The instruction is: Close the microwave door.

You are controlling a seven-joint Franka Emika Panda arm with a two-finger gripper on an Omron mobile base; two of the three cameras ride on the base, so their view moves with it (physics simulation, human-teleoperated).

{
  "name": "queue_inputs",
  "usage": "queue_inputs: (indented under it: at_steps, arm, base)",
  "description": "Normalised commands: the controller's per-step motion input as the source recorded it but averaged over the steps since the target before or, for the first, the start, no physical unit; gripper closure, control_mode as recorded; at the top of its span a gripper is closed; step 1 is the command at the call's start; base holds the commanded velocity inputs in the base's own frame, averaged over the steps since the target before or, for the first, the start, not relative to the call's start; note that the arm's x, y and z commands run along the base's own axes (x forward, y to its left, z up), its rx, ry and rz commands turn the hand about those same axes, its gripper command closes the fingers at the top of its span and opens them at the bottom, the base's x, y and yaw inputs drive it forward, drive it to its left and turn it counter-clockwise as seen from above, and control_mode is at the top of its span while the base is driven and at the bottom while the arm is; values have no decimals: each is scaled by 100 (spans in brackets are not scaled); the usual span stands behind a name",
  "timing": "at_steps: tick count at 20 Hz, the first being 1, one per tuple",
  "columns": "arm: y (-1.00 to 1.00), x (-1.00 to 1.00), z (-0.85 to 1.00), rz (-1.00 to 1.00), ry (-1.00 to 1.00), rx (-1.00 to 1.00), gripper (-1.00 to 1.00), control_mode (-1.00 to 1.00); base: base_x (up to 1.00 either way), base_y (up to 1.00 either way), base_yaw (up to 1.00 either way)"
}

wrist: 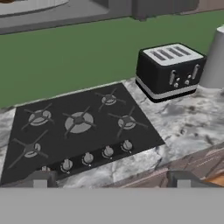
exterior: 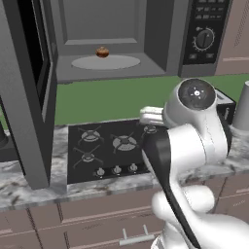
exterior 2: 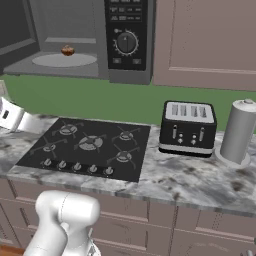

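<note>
The microwave [exterior: 160, 44] hangs above the counter with its grey cavity exposed. A small brown item [exterior: 102, 52] sits on the pale turntable [exterior: 105, 62]. The black control panel with its round dial [exterior: 204, 39] is at the right of the cavity, and the dial [exterior 2: 127, 42] shows in the right base view too. The microwave door [exterior: 26, 97] stands swung wide open at the left, edge-on toward me, hanging well above the counter. My gripper [wrist: 111, 181] is open and holds nothing; it hovers high in front of the cooktop, well right of the door and apart from it.
A black gas cooktop [exterior 2: 85, 145] lies in the marble counter [exterior 2: 190, 180]. A black toaster [exterior 2: 187, 127] and a grey cylindrical canister [exterior 2: 239, 131] stand at the right. Wooden cabinet fronts [exterior 2: 205, 40] flank the microwave. A green wall runs behind.
</note>
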Motion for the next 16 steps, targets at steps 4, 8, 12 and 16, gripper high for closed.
queue_inputs:
  at_steps: [4, 8, 12, 16]
  arm:
    - [11, -98, 74, -24, -12, -10, -100, -100]
    - [21, -100, 53, -24, -12, -11, -100, -100]
    - [49, -100, 36, -22, -21, -20, -100, -100]
    - [73, -96, 29, -17, -31, -28, -100, -100]
  base:
    - [0, 0, 0]
    - [0, 0, 0]
    - [0, 0, 0]
    - [0, 0, 0]
